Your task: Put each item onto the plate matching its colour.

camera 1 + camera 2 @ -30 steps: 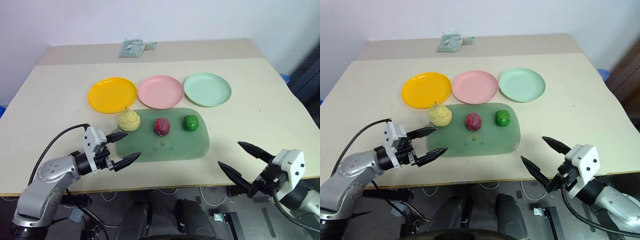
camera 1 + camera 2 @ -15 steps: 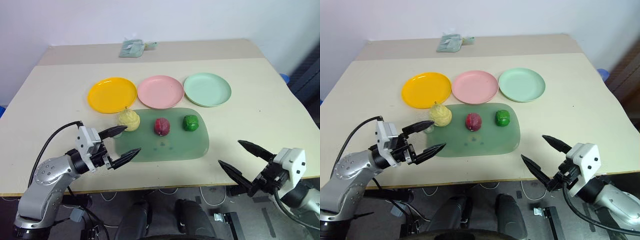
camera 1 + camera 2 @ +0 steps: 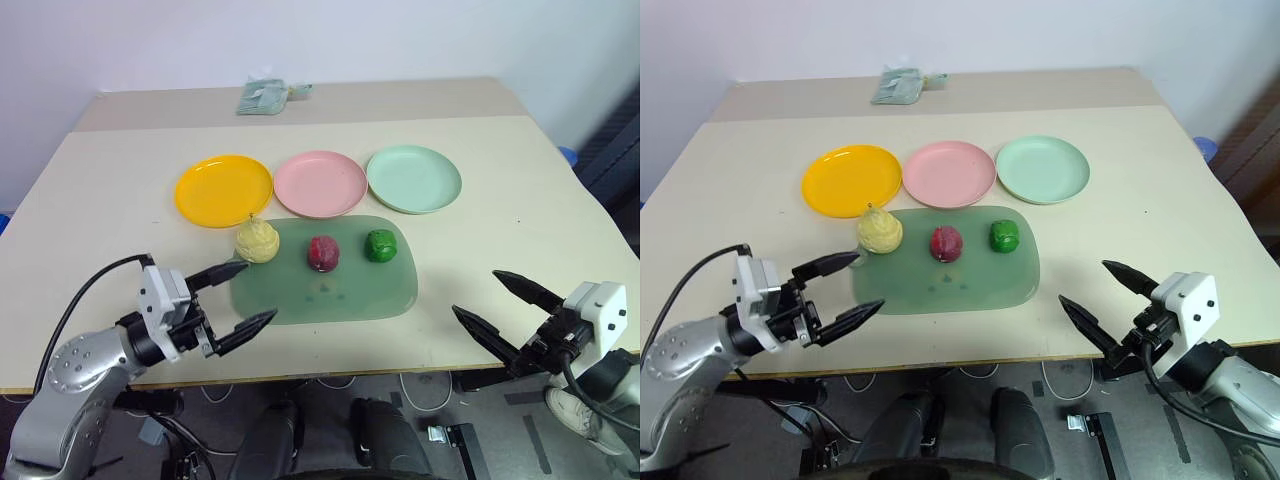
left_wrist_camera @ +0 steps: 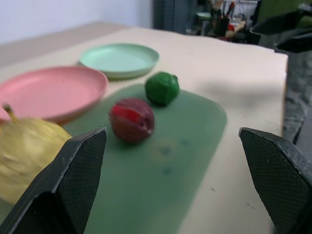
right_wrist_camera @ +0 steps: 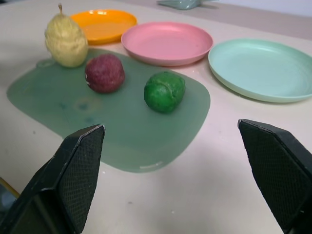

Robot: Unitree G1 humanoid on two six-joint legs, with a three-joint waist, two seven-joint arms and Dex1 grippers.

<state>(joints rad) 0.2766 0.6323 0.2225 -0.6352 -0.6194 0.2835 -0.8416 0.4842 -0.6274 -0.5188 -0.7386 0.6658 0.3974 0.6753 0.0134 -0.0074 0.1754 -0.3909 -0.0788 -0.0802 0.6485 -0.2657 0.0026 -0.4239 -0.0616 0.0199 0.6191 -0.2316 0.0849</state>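
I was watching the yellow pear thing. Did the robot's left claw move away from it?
Yes. The left gripper has pulled back from the yellow pear, toward the table's near edge, and stands open. The pear has not moved.

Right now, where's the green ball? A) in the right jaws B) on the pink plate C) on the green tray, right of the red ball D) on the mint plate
C: the green ball sits on the green tray, right of the red ball; no plate holds anything.

head pair: high above the near table (image 3: 90, 190) edge, facing down toward 12 o'clock
left wrist: low, near tray (image 4: 161, 165), facing 1 o'clock
right wrist: low, facing 11 o'clock (both wrists share tray and plates)
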